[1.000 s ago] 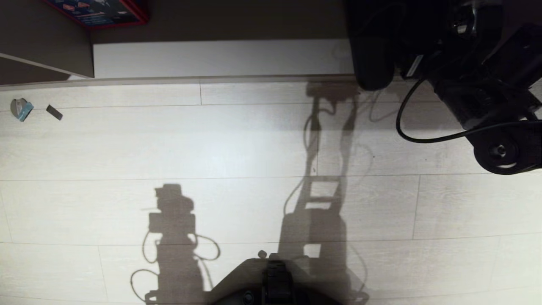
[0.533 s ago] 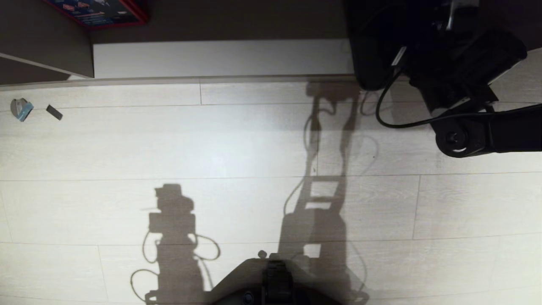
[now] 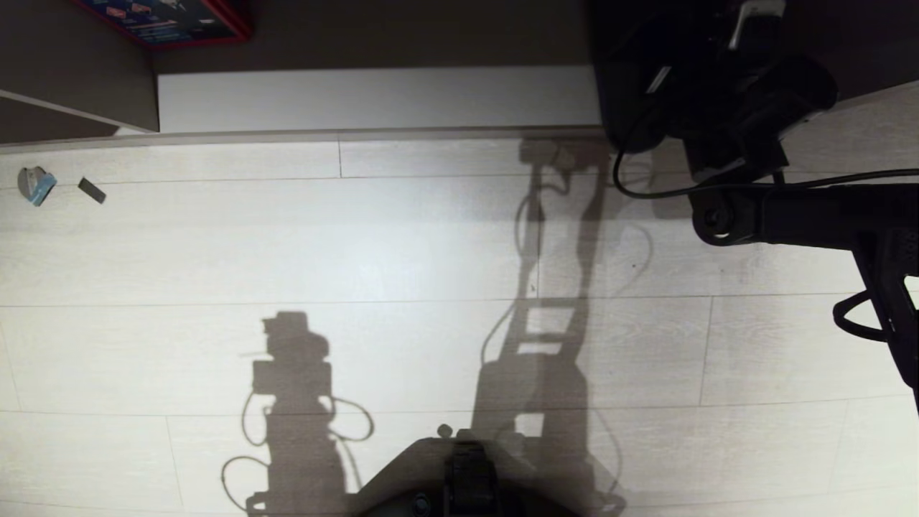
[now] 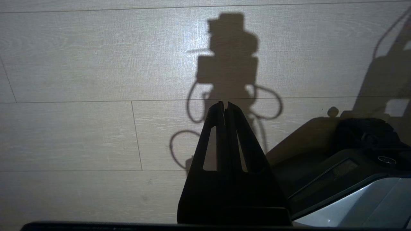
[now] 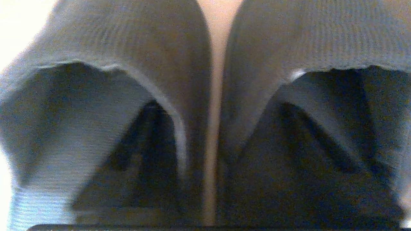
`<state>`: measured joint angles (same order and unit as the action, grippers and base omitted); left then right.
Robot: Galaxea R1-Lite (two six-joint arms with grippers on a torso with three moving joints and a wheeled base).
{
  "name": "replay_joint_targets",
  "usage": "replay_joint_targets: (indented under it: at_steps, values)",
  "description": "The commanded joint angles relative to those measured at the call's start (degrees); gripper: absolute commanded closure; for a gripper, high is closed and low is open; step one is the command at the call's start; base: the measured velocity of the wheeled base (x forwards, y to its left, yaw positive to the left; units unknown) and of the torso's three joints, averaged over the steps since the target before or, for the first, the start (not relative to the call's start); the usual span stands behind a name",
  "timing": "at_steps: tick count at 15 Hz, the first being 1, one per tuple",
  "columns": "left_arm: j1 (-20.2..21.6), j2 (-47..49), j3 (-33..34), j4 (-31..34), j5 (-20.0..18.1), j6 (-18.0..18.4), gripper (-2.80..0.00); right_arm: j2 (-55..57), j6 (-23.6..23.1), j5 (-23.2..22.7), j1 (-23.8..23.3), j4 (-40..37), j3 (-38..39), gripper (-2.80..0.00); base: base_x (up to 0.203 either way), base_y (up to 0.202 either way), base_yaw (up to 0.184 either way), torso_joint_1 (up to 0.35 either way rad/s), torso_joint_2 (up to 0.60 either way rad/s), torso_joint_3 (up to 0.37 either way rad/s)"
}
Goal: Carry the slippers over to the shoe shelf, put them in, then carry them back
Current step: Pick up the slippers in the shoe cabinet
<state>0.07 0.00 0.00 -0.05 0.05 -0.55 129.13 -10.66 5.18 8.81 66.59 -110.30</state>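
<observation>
Up close, the slippers (image 5: 205,96) lie side by side, each strap seemingly over one finger of the right end effector (image 5: 208,179), spread inside the shoe shelf (image 3: 373,97). Its elbow has swung leftward. Left end effector (image 4: 224,107) hangs closed, empty. No readable writing.

The slippers (image 5: 128,64) show a finely ribbed, matt grey surface, like soft rubber or foam. The floor (image 3: 402,244) beneath is pale wood-grain plank with a slight sheen. The left gripper (image 4: 224,107) over it looks matt black plastic.
</observation>
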Motion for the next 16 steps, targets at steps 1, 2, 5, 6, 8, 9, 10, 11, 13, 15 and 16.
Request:
replay_joint_targets:
  at_steps: [1, 2, 5, 6, 8, 9, 10, 11, 13, 15, 16]
  values:
    - [0.0, 0.0, 0.0, 0.0, 0.0, -0.1, 0.0, 2.5, 1.8, 0.0, -0.1, 0.3, -1.8, 0.0, 0.0, 0.0, 0.0, 0.0, 0.0, 0.0]
    - [0.0, 0.0, 0.0, 0.0, 0.0, -0.1, 0.0, 2.5, 2.9, 0.1, -0.1, 0.1, -1.8, 0.0, 0.0, 0.0, 0.0, 0.0, 0.0, 0.0]
    - [0.0, 0.0, 0.0, 0.0, 0.0, 0.0, 0.0, 2.3, 2.9, 0.1, -0.4, 0.3, -1.8, 0.0, 0.0, 0.0, 0.0, 0.0, 0.0, 0.0]
    - [0.0, 0.0, 0.0, 0.0, 0.0, -0.1, 0.0, 1.8, 2.9, 0.0, -0.4, 0.3, -1.8, 0.0, 0.0, 0.0, 0.0, 0.0, 0.0, 0.0]
    - [0.0, 0.0, 0.0, 0.0, 0.0, -0.1, 0.0, 0.6, 2.9, -0.1, -0.4, 0.2, -1.7, 0.0, 0.0, 0.0, 0.0, 0.0, 0.0, 0.0]
    - [0.0, 0.0, 0.0, 0.0, 0.0, -0.1, 0.0, -0.4, 2.9, -0.1, -0.3, 0.2, -1.5, 0.0, 0.0, 0.0, 0.0, 0.0, 0.0, 0.0]
    - [0.0, 0.0, 0.0, 0.0, 0.0, -0.1, 0.0, -1.8, 2.9, -0.1, -0.3, 0.1, -1.0, 0.0, 0.0, 0.0, 0.0, 0.0, 0.0, 0.0]
    - [0.0, 0.0, 0.0, 0.0, 0.0, -0.1, 0.0, -3.5, 3.0, -0.3, -0.1, -0.2, 0.0, 0.0, 0.0, 0.0, 0.0, 0.0, 0.0, 0.0]
    - [0.0, 0.0, 0.0, 0.0, 0.0, -0.1, 0.0, -7.5, 3.0, -0.9, 0.4, -1.2, 4.8, 0.0, 0.0, 0.0, 0.0, 0.0, 0.0, 0.0]
    - [0.0, 0.0, 0.0, 0.0, 0.0, -0.1, 0.0, -11.7, 3.1, -1.3, 1.3, -1.3, 12.0, 0.0, 0.0, 0.0, 0.0, 0.0, 0.0, 0.0]
    - [0.0, 0.0, 0.0, 0.0, 0.0, -0.1, 0.0, -13.7, 3.1, -1.3, 1.9, -0.8, 17.3, 0.0, 0.0, 0.0, 0.0, 0.0, 0.0, 0.0]
